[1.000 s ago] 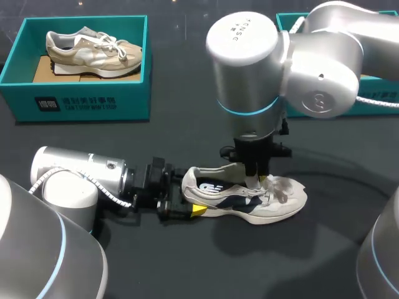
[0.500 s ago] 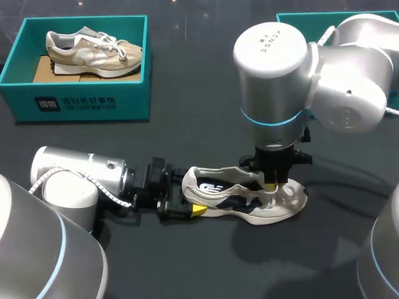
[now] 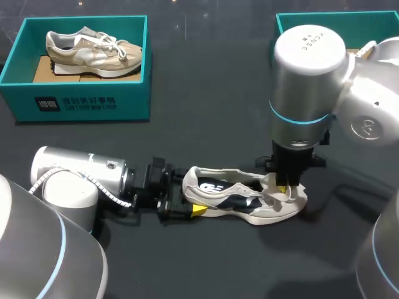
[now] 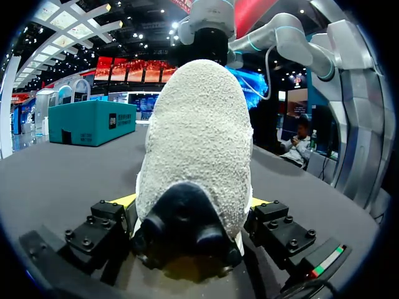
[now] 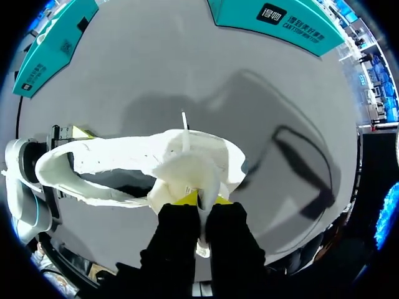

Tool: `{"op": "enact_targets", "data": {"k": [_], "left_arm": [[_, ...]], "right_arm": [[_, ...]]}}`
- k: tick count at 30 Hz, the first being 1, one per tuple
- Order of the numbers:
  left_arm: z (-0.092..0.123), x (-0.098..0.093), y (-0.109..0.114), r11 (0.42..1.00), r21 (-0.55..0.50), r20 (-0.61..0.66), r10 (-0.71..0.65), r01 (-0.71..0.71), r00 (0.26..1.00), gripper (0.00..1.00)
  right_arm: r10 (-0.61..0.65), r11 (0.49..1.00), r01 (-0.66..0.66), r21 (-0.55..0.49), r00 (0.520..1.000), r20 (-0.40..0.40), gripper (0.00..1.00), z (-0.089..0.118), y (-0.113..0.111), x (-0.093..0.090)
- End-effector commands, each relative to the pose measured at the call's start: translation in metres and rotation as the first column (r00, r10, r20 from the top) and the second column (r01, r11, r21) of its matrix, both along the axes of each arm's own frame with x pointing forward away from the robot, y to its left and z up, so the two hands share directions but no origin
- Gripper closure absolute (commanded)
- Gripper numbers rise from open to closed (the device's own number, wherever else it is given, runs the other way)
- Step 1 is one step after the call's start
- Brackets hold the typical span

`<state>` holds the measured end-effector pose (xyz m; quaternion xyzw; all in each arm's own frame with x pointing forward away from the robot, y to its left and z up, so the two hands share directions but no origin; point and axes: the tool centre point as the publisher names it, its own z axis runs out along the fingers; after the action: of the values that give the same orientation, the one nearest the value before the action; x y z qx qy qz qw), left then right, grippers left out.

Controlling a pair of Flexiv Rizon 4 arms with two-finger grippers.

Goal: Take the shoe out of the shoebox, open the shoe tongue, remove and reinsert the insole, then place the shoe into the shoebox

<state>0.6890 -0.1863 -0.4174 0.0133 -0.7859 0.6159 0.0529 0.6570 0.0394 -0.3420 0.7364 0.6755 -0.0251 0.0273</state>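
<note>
A white and navy shoe [image 3: 243, 200] stands on its sole on the dark table, toe to the right. My left gripper [image 3: 181, 202] comes in low from the left, its fingers wide apart and pressing both sides of the heel. In the left wrist view the grey heel [image 4: 199, 137] fills the gap in the left gripper [image 4: 192, 202]. My right gripper [image 3: 285, 187] stands upright over the toe end. It is shut on the white tongue [image 3: 277, 192], which is pulled toward the toe. In the right wrist view the tongue [image 5: 184, 165] runs up between the shut right gripper [image 5: 201, 200].
A teal shoebox [image 3: 81, 103] at the back left holds a beige shoe [image 3: 93, 50]. A second teal shoebox [image 3: 312, 20] stands at the back right, partly behind my right arm. Bare table lies in front of the shoe and between the boxes.
My right arm has moved to the right, from mid-shoe to the toe end, drawing the tongue along and opening the shoe. The left arm and heel have stayed put.
</note>
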Motion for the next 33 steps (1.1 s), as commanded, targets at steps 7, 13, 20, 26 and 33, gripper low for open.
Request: {"op": "enact_targets", "data": {"k": [7, 13, 20, 26, 33], "left_arm": [[-0.002, -0.002, 0.000, 1.000, 0.003, 0.000, 0.002, -0.002, 1.000, 1.00], [-0.002, -0.002, 0.000, 1.000, 0.003, 0.000, 0.002, -0.002, 1.000, 1.00], [-0.002, -0.002, 0.000, 1.000, 0.003, 0.000, 0.002, -0.002, 1.000, 1.00], [-0.002, -0.002, 0.000, 1.000, 0.003, 0.000, 0.002, -0.002, 1.000, 1.00], [-0.002, -0.002, 0.000, 1.000, 0.003, 0.000, 0.002, -0.002, 1.000, 1.00]], "right_arm": [[-0.035, 0.999, 0.035, 0.022, 0.999, -0.016, 0.62, -0.018, -0.011, 0.005], [-0.068, 0.997, 0.068, -0.028, 0.998, -0.014, 0.42, -0.024, -0.021, 0.006], [-0.115, 0.990, 0.114, -0.087, 0.993, -0.008, 0.45, -0.021, -0.030, 0.003], [-0.129, 0.982, 0.129, -0.140, 0.992, 0.010, 0.50, -0.005, -0.034, 0.002], [-0.070, 0.977, 0.082, -0.196, 0.995, 0.070, 0.51, 0.038, -0.021, 0.000]]}}
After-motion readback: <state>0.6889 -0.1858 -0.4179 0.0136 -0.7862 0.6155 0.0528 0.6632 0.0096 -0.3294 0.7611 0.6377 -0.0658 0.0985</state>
